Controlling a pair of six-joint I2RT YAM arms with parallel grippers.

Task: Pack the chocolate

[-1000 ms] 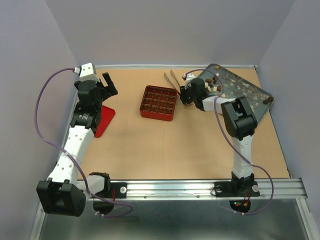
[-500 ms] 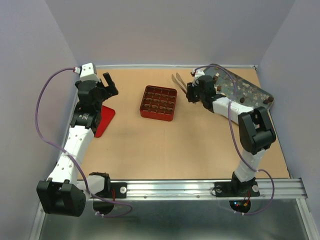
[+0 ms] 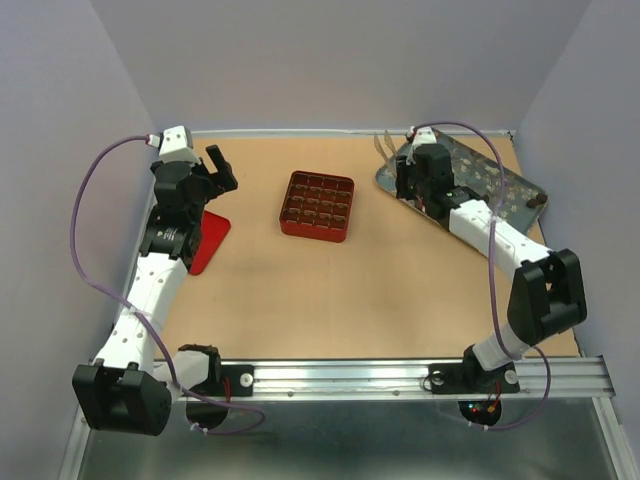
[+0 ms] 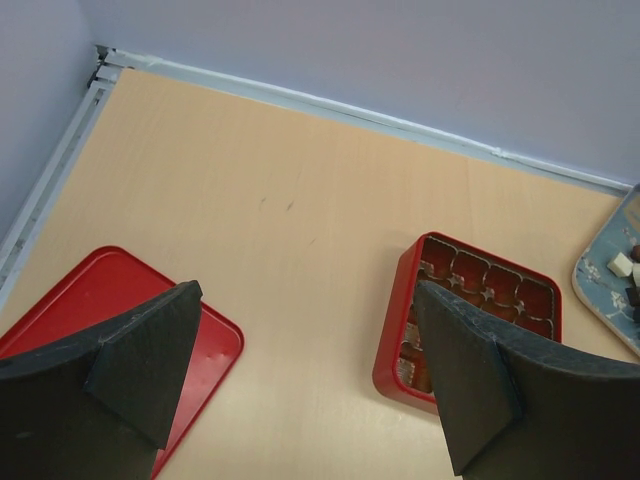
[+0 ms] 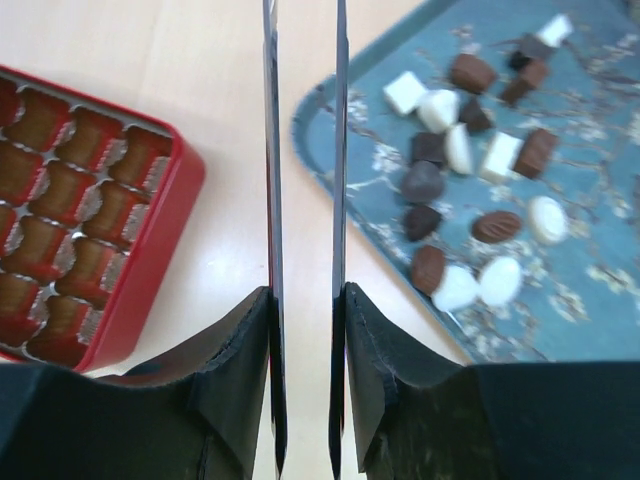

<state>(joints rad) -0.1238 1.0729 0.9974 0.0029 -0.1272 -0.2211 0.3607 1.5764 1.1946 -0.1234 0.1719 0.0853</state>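
Several chocolate pieces (image 5: 470, 150), dark brown, reddish brown and cream white, lie on a blue patterned tray (image 5: 600, 120) at the back right (image 3: 520, 182). My right gripper (image 3: 408, 172) is shut on the metal tongs (image 3: 384, 143) over the tray's left end. In the right wrist view the gripper (image 5: 305, 300) clamps both tong blades (image 5: 270, 150), which stay slightly apart with nothing between them. The red gridded box (image 3: 318, 206) sits mid-table, its cells brown inside (image 5: 80, 220). My left gripper (image 3: 215, 165) is open and empty at the far left (image 4: 310, 330).
A red lid (image 3: 210, 240) lies flat under the left arm and also shows in the left wrist view (image 4: 90, 300). The box shows in the left wrist view (image 4: 480, 300). Walls close in the table at the back and both sides.
My right arm has swung right and back with the tongs, from beside the box's right edge to over the tray's left end. The left arm has barely moved.
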